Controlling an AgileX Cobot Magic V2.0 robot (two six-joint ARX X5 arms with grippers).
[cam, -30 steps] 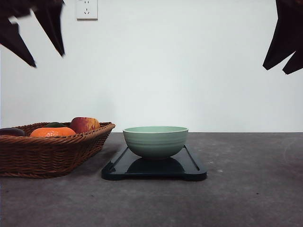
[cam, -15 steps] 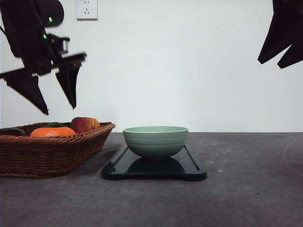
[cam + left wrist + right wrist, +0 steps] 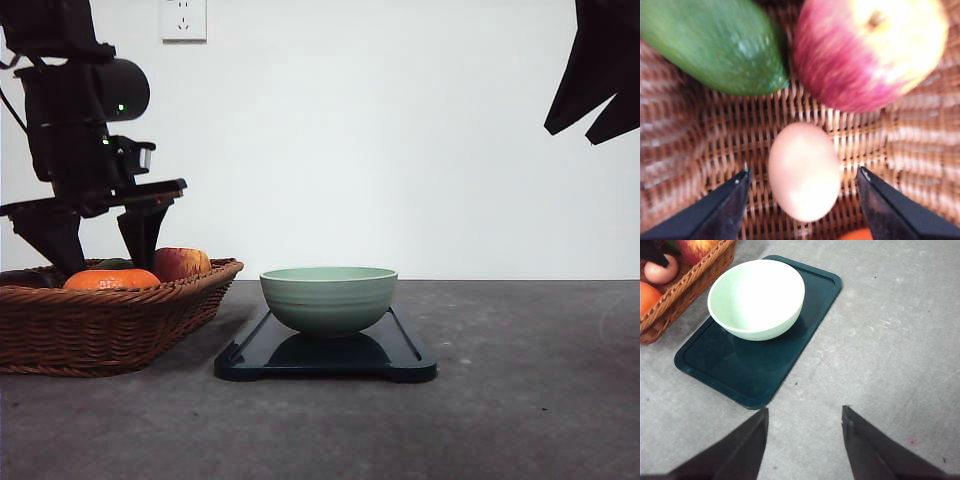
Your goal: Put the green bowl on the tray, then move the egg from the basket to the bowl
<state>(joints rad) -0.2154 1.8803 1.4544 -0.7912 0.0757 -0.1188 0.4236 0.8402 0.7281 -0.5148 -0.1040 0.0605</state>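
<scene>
Moved: left gripper, lowered from high above into the basket, jaws wide, straddling the egg. Near: tray carrying green bowl. Far: right gripper, raised, jaws apart, empty. Advice: centre fingers on the egg, avoid the apple, close gently.
</scene>
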